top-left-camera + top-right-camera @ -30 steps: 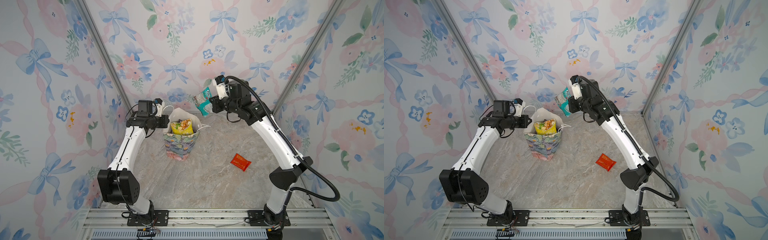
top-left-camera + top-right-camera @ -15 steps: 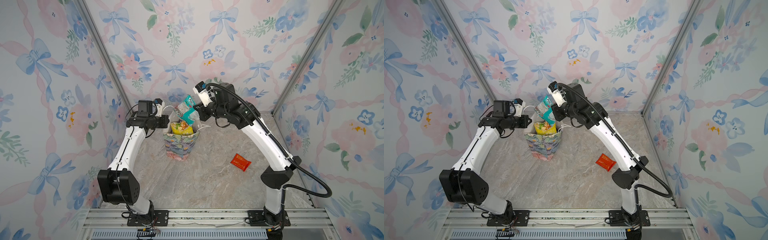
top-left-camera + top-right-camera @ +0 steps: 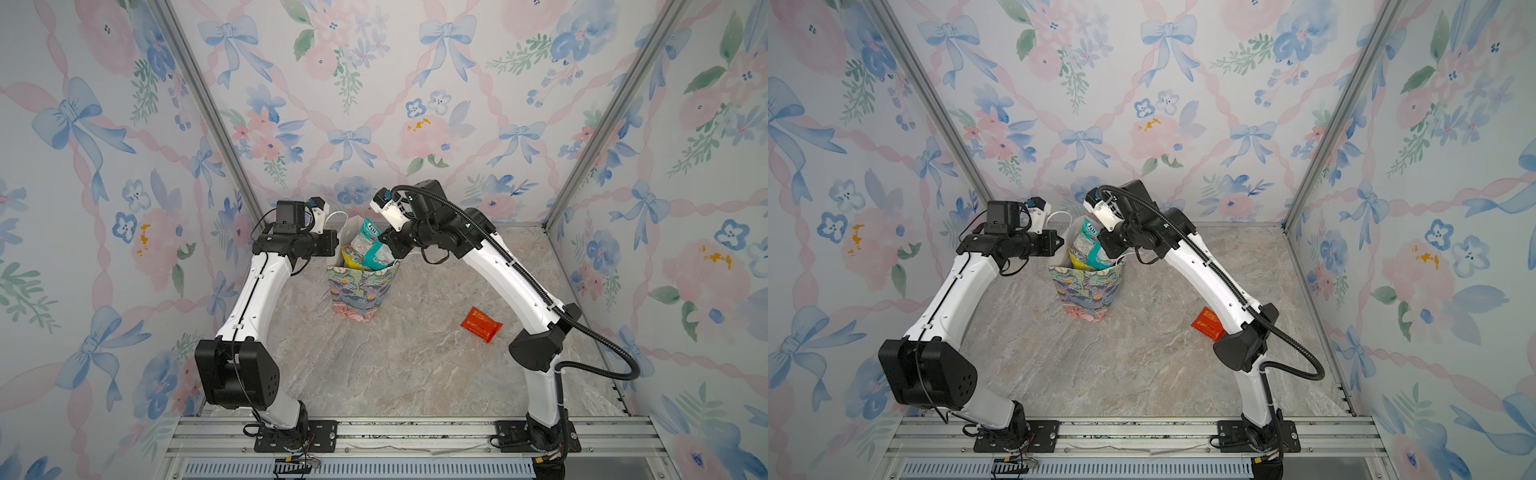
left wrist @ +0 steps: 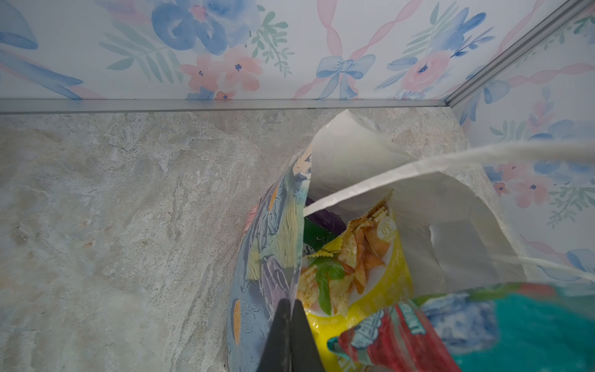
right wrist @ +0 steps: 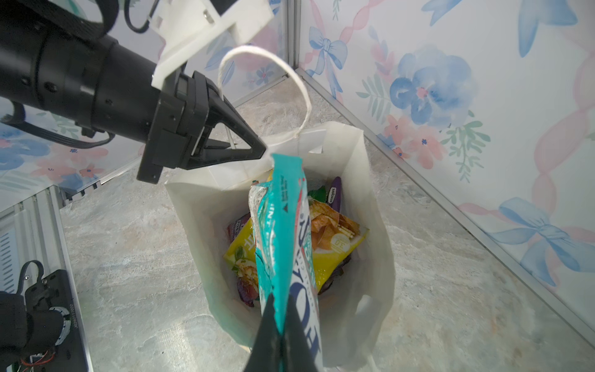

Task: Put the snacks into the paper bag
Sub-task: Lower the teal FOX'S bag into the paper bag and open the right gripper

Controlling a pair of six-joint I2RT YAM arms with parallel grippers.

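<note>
Your right claw (image 5: 280,304) is pressed together on one end of the teal packet (image 5: 283,232), pinching it edge-on. The packet slants down into the open mouth of the paper bag (image 3: 361,291), with its upper end sticking up above the rim. You probably cannot tell from these views whether its lower end touches the packets beneath it.

Your left claw (image 4: 289,304) is also pressed together. It pinches the bag's wall at the rim, just beside the spot where one white cord handle (image 5: 289,71) is fixed, and that handle loops upward.

Inside the bag, on its white lining, a yellow packet (image 5: 335,244) printed with chips lies uppermost. A purple packet (image 5: 335,193) and a green packet (image 5: 317,193) are tucked against the wall beyond it. Another dark purple wrapper shows under the yellow one.

The bag stands upright on the desk (image 3: 395,365), toward the far edge and a little left of the middle, between your two arms. Its flowered outside faces the near edge.

One red-orange packet (image 3: 481,324) lies flat on the desk toward the right edge. It is well apart from the bag, beside the lower part of your right arm.
</note>
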